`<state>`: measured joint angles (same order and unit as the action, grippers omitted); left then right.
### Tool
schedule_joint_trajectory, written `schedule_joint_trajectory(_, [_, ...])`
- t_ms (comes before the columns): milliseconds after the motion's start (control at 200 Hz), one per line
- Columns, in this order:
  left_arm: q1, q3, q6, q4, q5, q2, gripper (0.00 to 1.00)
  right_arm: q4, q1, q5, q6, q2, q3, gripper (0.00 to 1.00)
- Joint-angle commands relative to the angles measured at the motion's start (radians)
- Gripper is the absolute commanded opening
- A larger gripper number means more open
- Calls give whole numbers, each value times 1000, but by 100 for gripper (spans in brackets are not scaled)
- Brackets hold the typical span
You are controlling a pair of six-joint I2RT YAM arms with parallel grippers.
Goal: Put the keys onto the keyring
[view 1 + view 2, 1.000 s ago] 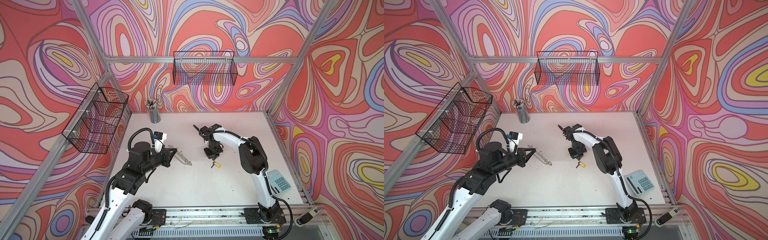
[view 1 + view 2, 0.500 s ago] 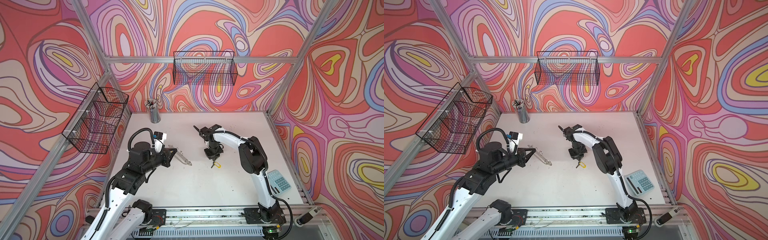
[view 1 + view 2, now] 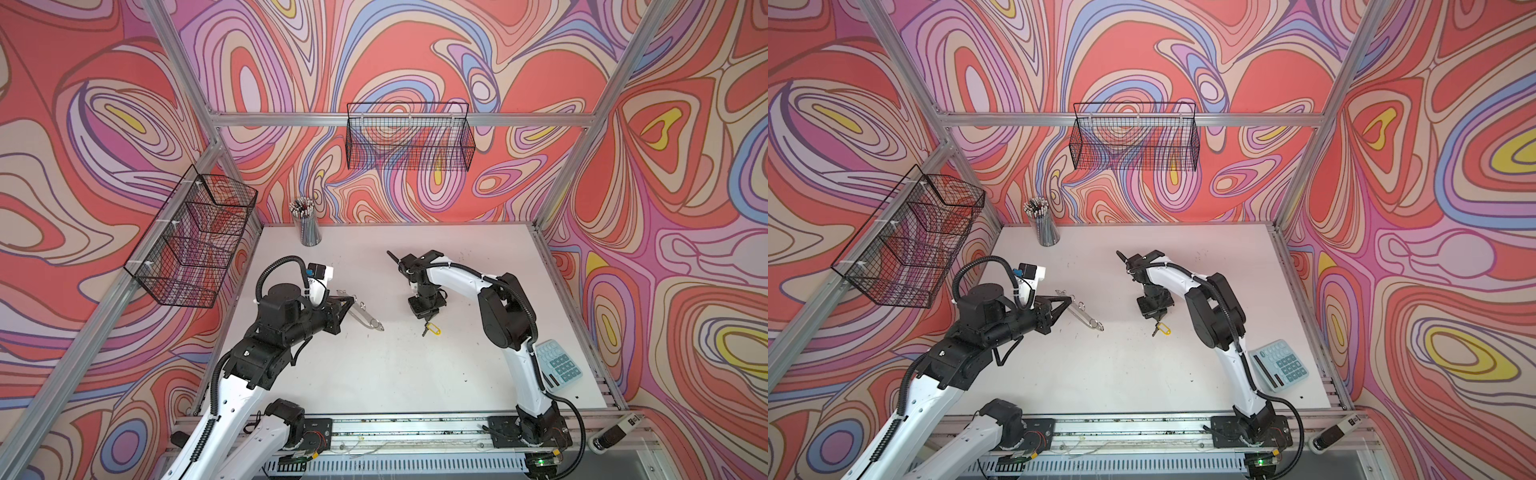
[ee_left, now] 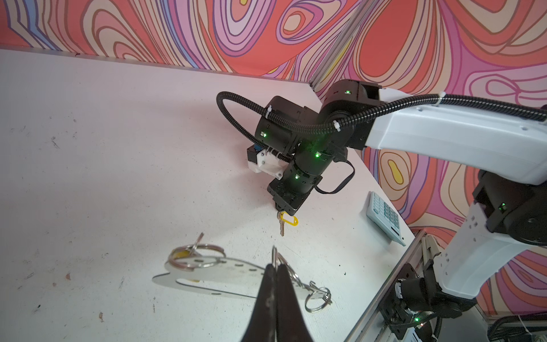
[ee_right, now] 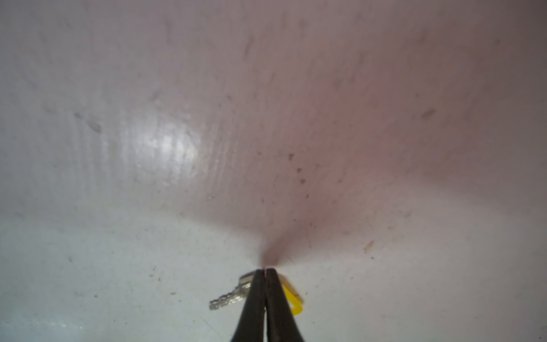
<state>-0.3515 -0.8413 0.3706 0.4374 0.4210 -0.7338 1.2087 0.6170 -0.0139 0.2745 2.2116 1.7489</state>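
The keyring [image 4: 225, 274], a flat silvery plate with wire rings, is held well above the white table. My left gripper [image 4: 274, 262] is shut on one of its rings; in both top views the plate [image 3: 365, 318] [image 3: 1087, 318] juts right from that gripper [image 3: 352, 300]. A larger ring [image 4: 195, 256] at the plate's far end has a bit of yellow under it. My right gripper [image 5: 265, 271] points down at mid-table, shut on a silver key [image 5: 228, 297] where it joins its yellow tag [image 5: 293, 297]. Key and tag [image 3: 433, 329] [image 3: 1163, 328] hang at the tabletop; I cannot tell if they touch it.
A pale blue calculator [image 3: 559, 365] lies at the table's right front edge, beside my right arm. A cup of pencils [image 3: 307, 226] stands at the back left. Wire baskets hang on the back wall [image 3: 409, 137] and left wall [image 3: 191, 241].
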Motion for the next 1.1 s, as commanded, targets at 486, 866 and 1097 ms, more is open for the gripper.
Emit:
schedule_joint_trajectory(486, [7,13,-3,-26,-34,-17,0,-634,44,154,188,-371,-507,0])
schedule_joint_trajectory(866, [8,13,-6,-25,-50,-30,0,-1002,75,282,229,-424,-711,0])
schedule_joint_trajectory(1097, [7,13,-9,-23,-54,-35,0,-1251,116,408,263,-437,-848,0])
